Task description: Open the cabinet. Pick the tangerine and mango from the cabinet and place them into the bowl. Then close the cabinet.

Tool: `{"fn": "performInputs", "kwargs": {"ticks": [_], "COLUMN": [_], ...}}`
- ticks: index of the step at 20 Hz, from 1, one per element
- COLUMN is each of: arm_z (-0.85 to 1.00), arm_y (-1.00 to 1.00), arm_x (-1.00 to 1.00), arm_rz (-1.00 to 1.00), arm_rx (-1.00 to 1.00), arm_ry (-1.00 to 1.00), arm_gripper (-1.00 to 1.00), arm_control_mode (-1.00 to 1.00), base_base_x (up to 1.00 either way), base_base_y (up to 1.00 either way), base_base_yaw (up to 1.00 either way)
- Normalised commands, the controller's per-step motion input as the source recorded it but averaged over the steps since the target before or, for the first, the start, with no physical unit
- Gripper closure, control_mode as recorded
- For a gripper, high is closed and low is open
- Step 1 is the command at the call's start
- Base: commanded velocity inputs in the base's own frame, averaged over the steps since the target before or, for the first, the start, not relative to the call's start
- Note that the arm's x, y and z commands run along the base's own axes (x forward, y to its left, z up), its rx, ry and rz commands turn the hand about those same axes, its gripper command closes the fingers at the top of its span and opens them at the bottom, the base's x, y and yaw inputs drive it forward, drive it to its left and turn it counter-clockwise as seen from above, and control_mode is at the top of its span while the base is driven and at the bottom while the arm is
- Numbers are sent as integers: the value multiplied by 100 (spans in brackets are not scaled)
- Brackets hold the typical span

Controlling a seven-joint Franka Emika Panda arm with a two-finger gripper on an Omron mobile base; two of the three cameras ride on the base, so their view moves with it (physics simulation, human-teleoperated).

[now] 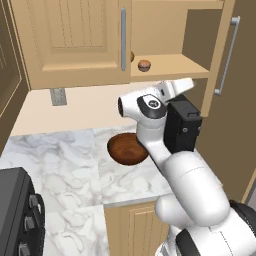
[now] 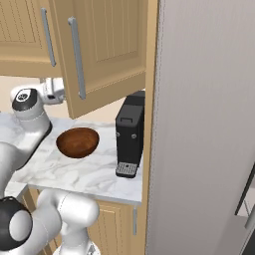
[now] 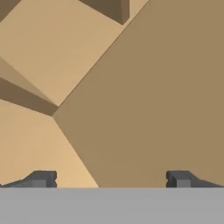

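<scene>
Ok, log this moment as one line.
light tan wooden wall cabinet: right door open | round dark reddish-brown wooden bowl: empty | gripper: open, empty

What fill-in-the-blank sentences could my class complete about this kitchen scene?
1. The cabinet's right door stands ____.
2. The bowl sits on the ____ counter.
3. The gripper's jaws are ____.
4. Right of the bowl stands a ____ coffee machine.

Missing words: open; marble; open; black
</scene>
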Motion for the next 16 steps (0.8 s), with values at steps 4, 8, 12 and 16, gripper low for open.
{"fn": "performInputs", "kwargs": {"ticks": [4, 8, 12, 16], "arm_z": [0, 0, 0, 0], "arm_y": [-84, -80, -63, -16], "arm_x": [0, 0, 0, -9], "arm_rz": [-7, -7, -2, 0], "arm_rx": [7, 6, 7, 3], "arm_ry": [0, -1, -4, -17], "arm_gripper": [-100, -100, -100, -100], "arm_control_mode": [-100, -100, -100, -100], "base_base_x": [0, 0, 0, 0], "base_base_y": [0, 0, 0, 0], "base_base_yaw": [0, 0, 0, 0]}}
